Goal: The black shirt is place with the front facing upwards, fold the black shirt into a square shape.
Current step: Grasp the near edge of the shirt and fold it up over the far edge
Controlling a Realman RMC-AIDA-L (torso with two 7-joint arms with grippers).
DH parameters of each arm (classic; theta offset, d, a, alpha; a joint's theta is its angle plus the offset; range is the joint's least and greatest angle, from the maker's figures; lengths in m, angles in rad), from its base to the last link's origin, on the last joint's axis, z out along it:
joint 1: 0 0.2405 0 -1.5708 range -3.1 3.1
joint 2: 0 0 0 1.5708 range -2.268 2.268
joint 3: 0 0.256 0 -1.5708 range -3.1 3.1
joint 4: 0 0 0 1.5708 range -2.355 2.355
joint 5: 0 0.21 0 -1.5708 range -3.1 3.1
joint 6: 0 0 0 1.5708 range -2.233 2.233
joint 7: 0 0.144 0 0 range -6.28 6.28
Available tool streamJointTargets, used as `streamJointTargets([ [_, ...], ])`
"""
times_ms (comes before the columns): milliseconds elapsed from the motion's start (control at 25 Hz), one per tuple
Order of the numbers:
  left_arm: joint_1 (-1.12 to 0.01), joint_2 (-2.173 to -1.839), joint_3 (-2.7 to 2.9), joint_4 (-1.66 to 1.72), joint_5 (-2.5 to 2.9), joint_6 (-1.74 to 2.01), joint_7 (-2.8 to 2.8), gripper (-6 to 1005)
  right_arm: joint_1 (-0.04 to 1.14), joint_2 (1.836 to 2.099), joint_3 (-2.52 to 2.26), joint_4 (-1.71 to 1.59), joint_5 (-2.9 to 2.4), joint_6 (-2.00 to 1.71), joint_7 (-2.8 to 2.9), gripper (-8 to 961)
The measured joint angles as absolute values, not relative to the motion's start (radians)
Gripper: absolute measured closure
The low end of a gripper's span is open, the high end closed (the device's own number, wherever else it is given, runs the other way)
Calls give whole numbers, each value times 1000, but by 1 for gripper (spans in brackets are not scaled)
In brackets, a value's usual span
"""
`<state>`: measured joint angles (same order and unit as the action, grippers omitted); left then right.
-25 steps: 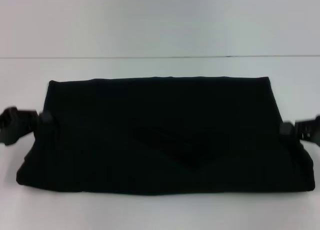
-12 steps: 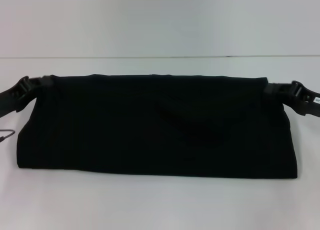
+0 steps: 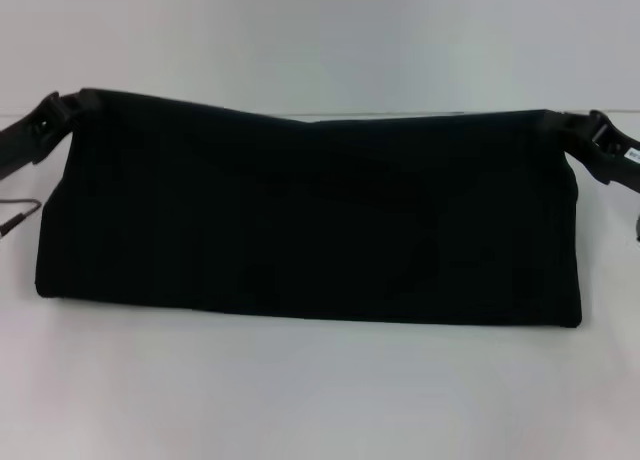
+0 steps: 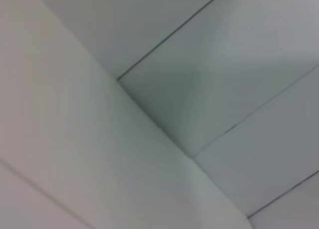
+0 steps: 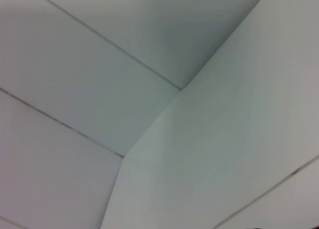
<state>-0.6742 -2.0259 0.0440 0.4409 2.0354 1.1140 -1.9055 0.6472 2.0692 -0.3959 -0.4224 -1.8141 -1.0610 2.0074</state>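
Nearest the robot, a bare strip of plain white desk [image 3: 320,400]. Beyond it, the large plain black cloth shirt [image 3: 310,215], folded into a wide band across the middle of the desk, its near folded edge lying along the surface from left to right, slightly lower at the right end. No lettering or label visible on the facing side; only faint creases in the dark cloth. Farther up, the shirt's top edge lifted off the desk and stretched between its two upper corners, sagging a little in the middle. At the upper left corner, the black left hand [image 3: 68,108], pinched on the cloth there, its arm running off the left border. At the upper right corner, the black right hand [image 3: 570,128], likewise clamped on that corner of the shirt, with a small white mark on its body farther out. A thin dark cable [image 3: 18,220] low on the left side, just beside the shirt's left edge. Behind everything, more pale desk beyond a thin seam. From both wrist cameras, only pale flat panels crossed by thin dark seams.
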Motion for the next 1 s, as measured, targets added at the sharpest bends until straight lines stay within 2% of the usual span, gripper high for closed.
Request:
streamJointTargets([
  [240, -712, -2042, 44, 439, 2016, 985, -1830, 956, 691, 2084, -399, -403, -1807, -961, 1973, 899],
  [680, -776, -2094, 46, 420, 1943, 799, -1650, 947, 764, 2093, -399, -333, -1796, -796, 1877, 891],
  [1000, -809, -2105, 47, 348, 1842, 722, -1482, 939, 785, 2097, -400, -278, -1691, -744, 1706, 885],
])
